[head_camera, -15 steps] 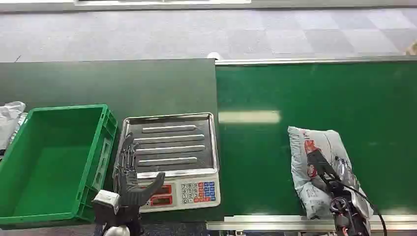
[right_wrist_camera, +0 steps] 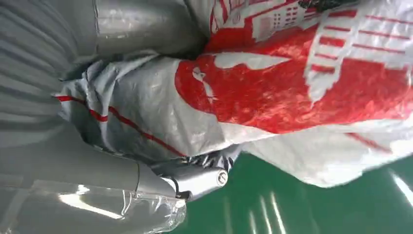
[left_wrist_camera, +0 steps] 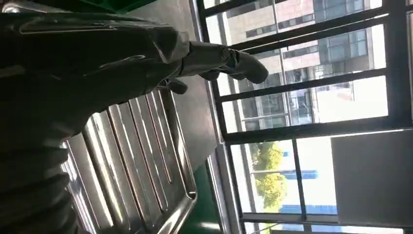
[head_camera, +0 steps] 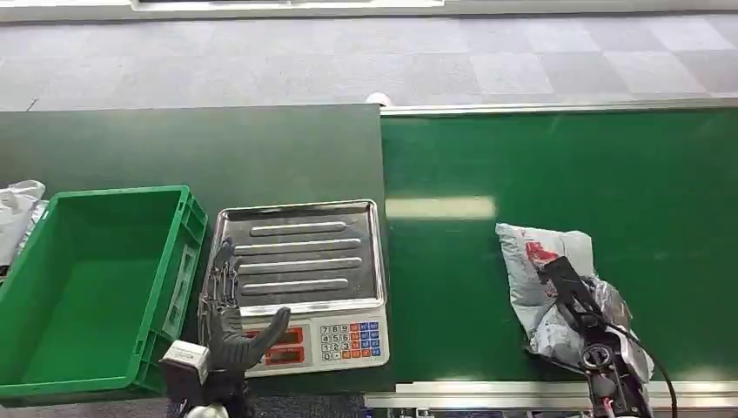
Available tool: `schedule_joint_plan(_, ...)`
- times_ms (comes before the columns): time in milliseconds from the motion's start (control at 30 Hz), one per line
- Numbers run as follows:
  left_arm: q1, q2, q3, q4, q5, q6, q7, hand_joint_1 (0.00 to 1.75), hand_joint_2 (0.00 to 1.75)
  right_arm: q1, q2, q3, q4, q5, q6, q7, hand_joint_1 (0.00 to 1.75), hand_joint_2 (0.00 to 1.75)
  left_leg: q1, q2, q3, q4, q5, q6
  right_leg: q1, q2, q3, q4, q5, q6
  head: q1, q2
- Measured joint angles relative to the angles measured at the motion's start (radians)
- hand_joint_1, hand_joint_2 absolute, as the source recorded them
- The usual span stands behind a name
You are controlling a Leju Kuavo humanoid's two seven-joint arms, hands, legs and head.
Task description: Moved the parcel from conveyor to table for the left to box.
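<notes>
Grey plastic parcel (head_camera: pixel 550 287) sits on the green conveyor (head_camera: pixel 522 165), and our right hand (head_camera: pixel 579 300) clutches it, ready to carry it across. Our left hand (head_camera: pixel 228 318) waits empty, fingers spread, beside the scale (head_camera: pixel 300 283), handy for boxing.

The left hand (head_camera: pixel 228 318) reaches in from the lower edge of the head view, dark fingers (head_camera: pixel 221 277) stretched forward and apart, thumb (head_camera: pixel 270 326) splayed to the side, nothing in it. The right hand (head_camera: pixel 581 315) comes in at the lower right, its dark fingers and grey thumb (right_wrist_camera: pixel 146 29) closed around a crumpled grey-and-red plastic mailer parcel (head_camera: pixel 541 261).
</notes>
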Motion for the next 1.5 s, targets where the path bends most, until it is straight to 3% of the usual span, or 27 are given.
schedule_joint_plan(267, 0.007, 0.0, 0.003, -0.011, 0.002, 0.018, -0.004, 0.0, 1.75, 0.024, 0.038, 0.002, -0.117, -0.112, -0.034, -0.112, 1.75, 1.75, 0.0, 0.0, -0.002, 0.0, 0.0, 0.0, 0.0, 0.0, -0.002, 0.0, 0.0, 0.0, 0.0, 0.0)
schedule_joint_plan(467, 0.014, 0.0, 0.005, -0.023, 0.002, 0.016, -0.01, 0.0, 1.75, 0.135, 0.086, 0.012, -0.425, -0.308, -0.203, -0.25, 1.75, 1.75, 0.0, -0.002, -0.005, 0.0, 0.0, 0.0, 0.0, -0.003, -0.005, 0.0, -0.001, 0.0, 0.0, 0.0)
schedule_joint_plan(567, 0.013, 0.0, 0.006, -0.022, 0.002, 0.006, -0.017, 0.0, 1.75, 0.225, 0.12, 0.011, -0.614, -0.483, -0.294, -0.357, 1.75, 1.75, 0.0, -0.004, -0.006, 0.0, 0.0, 0.0, 0.0, -0.005, -0.005, 0.0, -0.002, 0.0, 0.0, 0.0)
schedule_joint_plan(800, -0.02, 0.0, 0.007, -0.015, -0.001, -0.008, -0.03, 0.0, 1.75, 0.304, 0.198, 0.044, -0.858, -0.512, -0.322, -0.382, 1.75, 1.75, 0.0, -0.001, -0.005, 0.0, -0.001, -0.001, 0.0, -0.002, -0.004, 0.0, -0.002, 0.0, 0.0, 0.0)
schedule_joint_plan(1067, -0.066, 0.001, 0.017, -0.014, -0.017, -0.004, -0.037, 0.0, 1.75, 0.212, 0.244, 0.161, -0.875, -0.434, -0.163, -0.303, 1.75, 1.75, 0.0, 0.0, -0.004, 0.0, 0.0, 0.0, 0.0, -0.001, -0.003, 0.001, -0.001, -0.001, 0.0, 0.0)
schedule_joint_plan(1133, -0.085, 0.003, 0.026, -0.014, -0.019, 0.004, -0.042, 0.0, 1.75, 0.156, 0.263, 0.207, -0.846, -0.391, -0.095, -0.263, 1.75, 1.75, 0.0, 0.001, -0.004, 0.0, 0.0, 0.0, 0.001, 0.0, -0.004, 0.001, -0.001, -0.001, 0.0, 0.0)
schedule_joint_plan(1333, -0.122, 0.006, 0.048, -0.015, -0.021, 0.015, -0.045, 0.0, 1.75, 0.069, 0.306, 0.307, -0.777, -0.356, -0.063, -0.233, 1.75, 1.75, 0.0, -0.002, -0.005, 0.0, 0.001, -0.001, 0.001, -0.003, -0.004, 0.001, -0.001, -0.001, 0.0, 0.0)
schedule_joint_plan(1500, -0.162, 0.01, 0.069, -0.036, -0.03, 0.046, -0.057, 0.0, 1.75, -0.003, 0.356, 0.398, -0.668, -0.273, 0.071, -0.214, 1.75, 1.75, 0.0, 0.003, -0.005, 0.0, 0.001, -0.001, 0.001, 0.001, -0.005, 0.001, -0.001, -0.001, 0.0, 0.0)
